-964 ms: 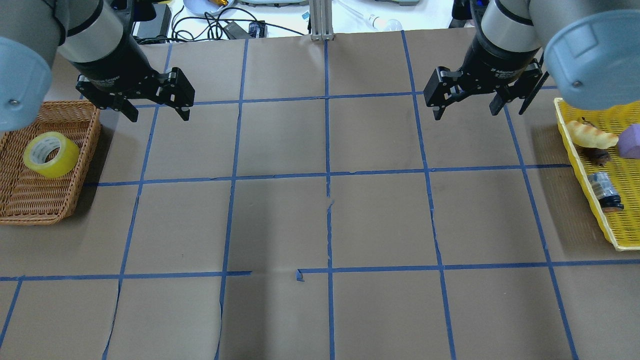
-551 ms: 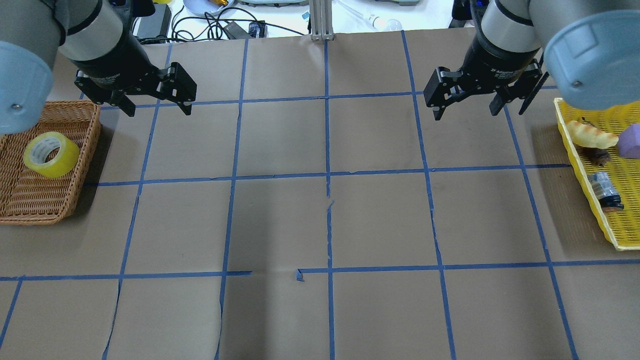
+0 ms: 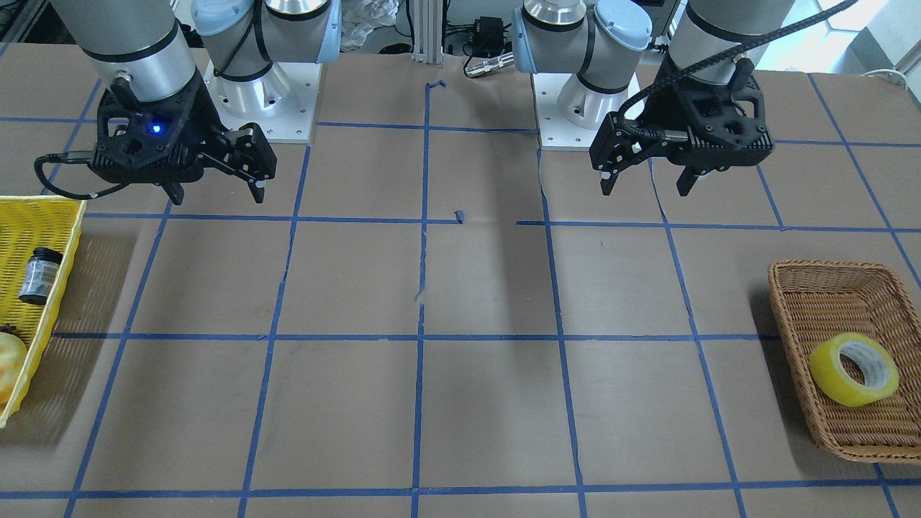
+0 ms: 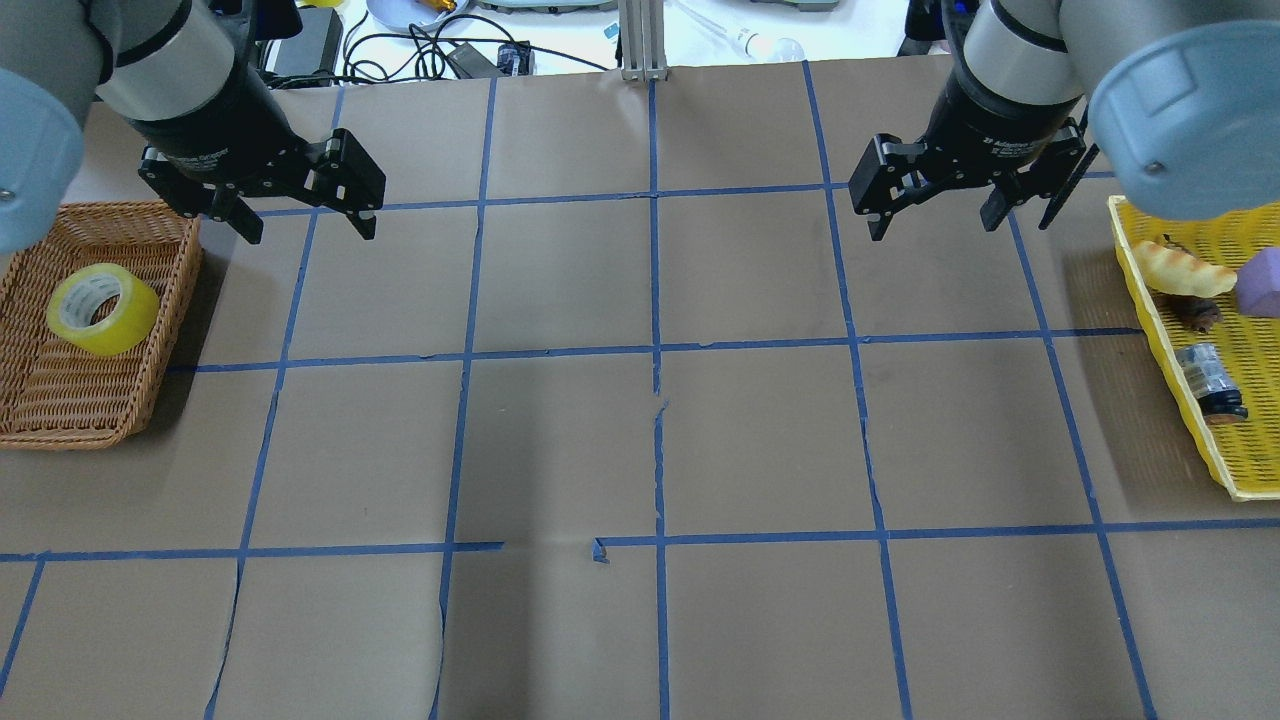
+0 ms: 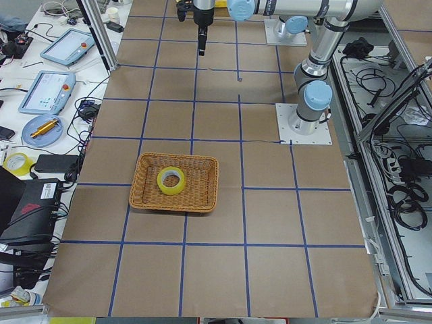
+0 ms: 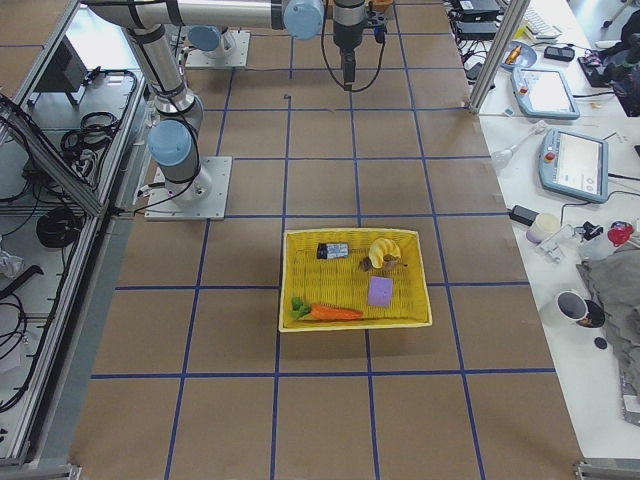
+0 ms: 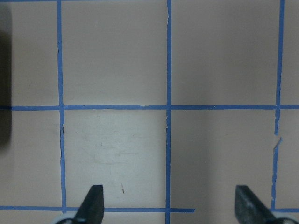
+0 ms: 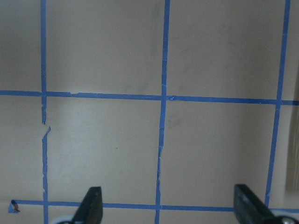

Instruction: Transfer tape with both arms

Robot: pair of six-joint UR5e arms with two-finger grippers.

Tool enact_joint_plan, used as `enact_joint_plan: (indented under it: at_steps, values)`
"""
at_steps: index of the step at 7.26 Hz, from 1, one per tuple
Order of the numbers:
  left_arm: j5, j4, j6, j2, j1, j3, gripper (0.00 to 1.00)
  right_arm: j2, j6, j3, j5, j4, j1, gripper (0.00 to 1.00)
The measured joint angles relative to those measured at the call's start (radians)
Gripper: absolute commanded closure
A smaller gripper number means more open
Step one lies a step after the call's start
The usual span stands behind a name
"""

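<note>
**Yellow tape lies in the wicker basket; both pincers hang wide and empty**

The tape (image 4: 103, 308) is a bright yellow, glossy roll with a white inner core ring. Its hole faces mostly upward and the roll looks slightly tilted. It rests on the floor of a shallow brown wicker basket (image 4: 60, 400), which in the overhead view sits at 9 o'clock on the paper-covered surface (image 4: 560, 450), crossed by a grid of blue lines. In the front-facing view the roll (image 3: 854, 368) lies in the half of the basket nearer that camera. Nothing touches it but the weave.

The left pincer (image 4: 309, 230) hangs above the surface just beside the basket's far corner, and the tape lies at about 8 o'clock from it in the overhead view. Its jaws are spread wide with nothing between them. In the left wrist view the two fingertips (image 7: 93, 205) stand far apart over bare brown paper and blue lines.

The right pincer (image 4: 933, 226) hangs at about 2 o'clock on the surface in the overhead view, well apart from the tape, and is likewise spread wide and empty.

A yellow mesh tray (image 4: 1255, 345) sits at 3 o'clock and holds a small dark bottle (image 4: 1210, 380) among other items.
</note>
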Motion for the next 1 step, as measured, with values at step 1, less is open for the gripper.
enact_joint_plan:
  at_steps: [1]
  values:
    - [-0.001, -0.004, 0.000, 0.000, 0.001, 0.001, 0.00, 0.000, -0.004, 0.000, 0.000, 0.000, 0.000, 0.00]
